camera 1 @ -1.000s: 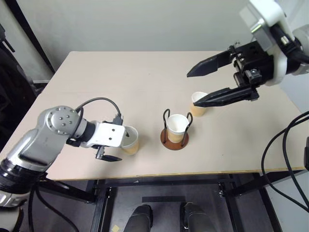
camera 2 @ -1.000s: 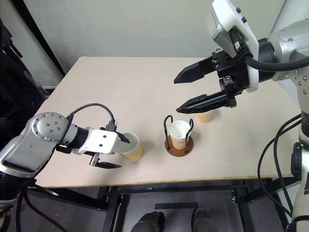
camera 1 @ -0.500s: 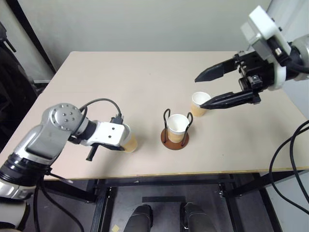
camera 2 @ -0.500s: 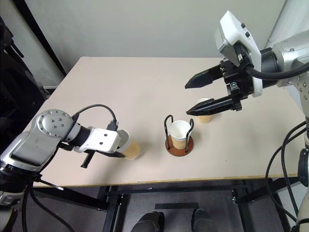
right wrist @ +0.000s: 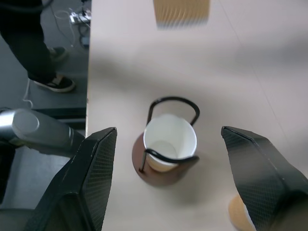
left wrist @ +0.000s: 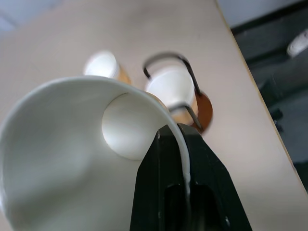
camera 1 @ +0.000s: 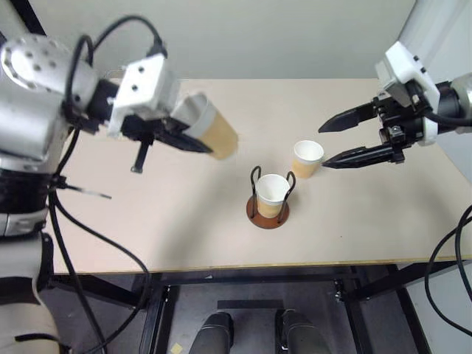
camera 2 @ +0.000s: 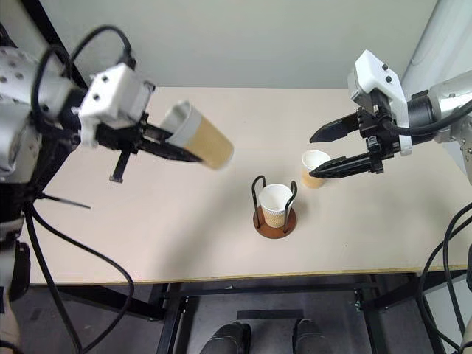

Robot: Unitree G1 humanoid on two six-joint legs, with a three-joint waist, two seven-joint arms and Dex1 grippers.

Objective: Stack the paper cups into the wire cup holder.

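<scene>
Up in the air, left side: the left claw point(camera 1: 193, 141) is clamped shut on the wall of one paper cup point(camera 1: 210, 127), one finger inside the rim and one outside, so the cup hangs tipped on its side with the mouth facing back toward the wrist. Pinching the rim like that looks like the easy way to carry a thin cup without crushing it.

Held cup position: well above the tabletop point(camera 1: 184, 214) and off to the left of the wire cup holder point(camera 1: 267, 199), not over it yet.

Holder: sits near the middle front of the tabletop, reddish-brown disc base with two black wire loops standing up. One cup point(camera 1: 271, 195) is already seated upright between the loops, so my guess is that's the bottom of the stack.

Third cup: loose cup point(camera 1: 307, 158) stands upright on the tabletop just behind and to the right of the holder, close but not touching as far as I can tell.

Right side: the right claw point(camera 1: 335, 141) hovers with its fingers spread wide, holding nothing, just beside that loose cup. Looks parked to grab it next, imo.

What's left: the held cup needs turning mouth-up and lining up over the seated one before it can drop in.
</scene>
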